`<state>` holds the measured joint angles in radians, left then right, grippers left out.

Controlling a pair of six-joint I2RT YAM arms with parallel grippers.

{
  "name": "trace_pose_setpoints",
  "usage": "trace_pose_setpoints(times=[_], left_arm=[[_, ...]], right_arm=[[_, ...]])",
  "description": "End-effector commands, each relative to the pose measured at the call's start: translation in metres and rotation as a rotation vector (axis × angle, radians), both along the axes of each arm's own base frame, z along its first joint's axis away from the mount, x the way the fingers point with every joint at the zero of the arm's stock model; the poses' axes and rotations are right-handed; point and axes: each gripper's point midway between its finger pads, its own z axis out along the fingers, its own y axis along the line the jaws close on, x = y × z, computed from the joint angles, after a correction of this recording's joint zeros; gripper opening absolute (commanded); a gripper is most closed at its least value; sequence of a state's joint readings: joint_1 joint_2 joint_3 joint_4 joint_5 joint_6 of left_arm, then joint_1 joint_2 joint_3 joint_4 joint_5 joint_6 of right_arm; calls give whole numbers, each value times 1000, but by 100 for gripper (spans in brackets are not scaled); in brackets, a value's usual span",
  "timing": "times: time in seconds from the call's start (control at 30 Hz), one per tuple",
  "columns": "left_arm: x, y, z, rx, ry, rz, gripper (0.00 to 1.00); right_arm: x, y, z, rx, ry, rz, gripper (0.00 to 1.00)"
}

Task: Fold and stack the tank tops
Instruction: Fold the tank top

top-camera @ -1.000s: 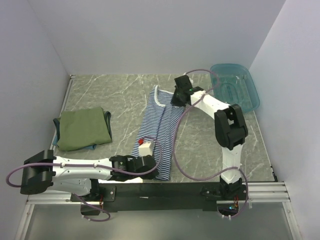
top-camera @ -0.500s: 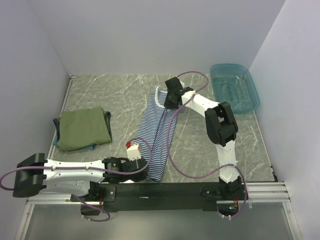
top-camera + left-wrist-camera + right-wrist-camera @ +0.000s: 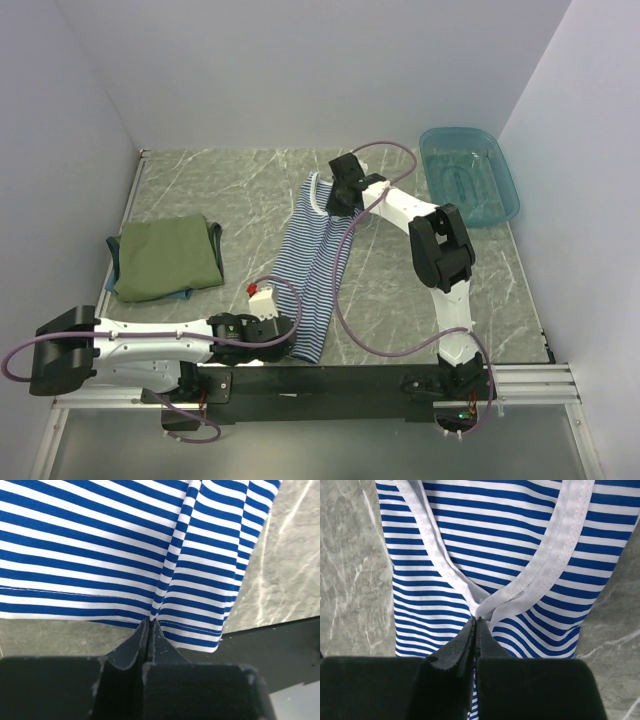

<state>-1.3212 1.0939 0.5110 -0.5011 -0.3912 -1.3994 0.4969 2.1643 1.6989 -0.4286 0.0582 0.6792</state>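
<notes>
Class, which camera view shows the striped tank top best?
Top external: it shows nearly the whole striped tank top. The left wrist view shows only its pinched hem; the right wrist view, only its white-trimmed straps.

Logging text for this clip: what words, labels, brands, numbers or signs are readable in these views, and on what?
No text can be read in any view.
striped tank top: stripes and stitching only, no label showing.
green tank top: folded, plain side up, no print visible.
basket: no marking visible.
Robot arms: no legible markings at this size.
</notes>
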Motion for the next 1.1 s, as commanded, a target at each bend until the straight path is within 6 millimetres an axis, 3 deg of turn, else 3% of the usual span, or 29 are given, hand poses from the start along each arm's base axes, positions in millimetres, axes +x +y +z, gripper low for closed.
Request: trace_pose_setpoints(times=[0.0,0.03,0.07,0.17,0.27,0.3,0.37,0.4,0.47,0.57,0.67,0.8,0.87,1.07], left_arm=[[-2,3,-3,32,8,-14,1],[-2,1,-2,25,10,-19,1],[-2,2,-2,26,11,-15,5],[2,6,6,28,-7,13,23],[8,9,20,15,-43,35,40],[11,9,24,10,-56,39,41],[17,8,36,-6,-83,44,43],[20,9,40,2,-98,38,43],[28,6,50,-6,-121,42,44],[52,8,58,1,-155,29,37],[64,-3,69,-35,-183,-22,35],[87,-4,73,-12,-203,-37,31],[96,-4,72,-5,-209,-31,28],[104,-8,62,-28,-190,-43,25]], right_arm=[[21,7,32,46,-109,-11,3],[19,6,31,36,-96,-1,9],[20,7,30,36,-96,3,22],[20,10,37,51,-113,21,42],[18,7,50,51,-144,23,47],[16,4,49,46,-142,18,48],[13,0,64,50,-164,10,48],[6,-4,60,47,-151,1,47],[-1,1,74,86,-190,14,46],[-14,1,59,63,-149,13,41],[-23,4,44,46,-115,19,41],[-31,13,36,63,-111,39,36],[-27,17,30,62,-94,44,22],[-23,16,-9,-7,-5,38,7]])
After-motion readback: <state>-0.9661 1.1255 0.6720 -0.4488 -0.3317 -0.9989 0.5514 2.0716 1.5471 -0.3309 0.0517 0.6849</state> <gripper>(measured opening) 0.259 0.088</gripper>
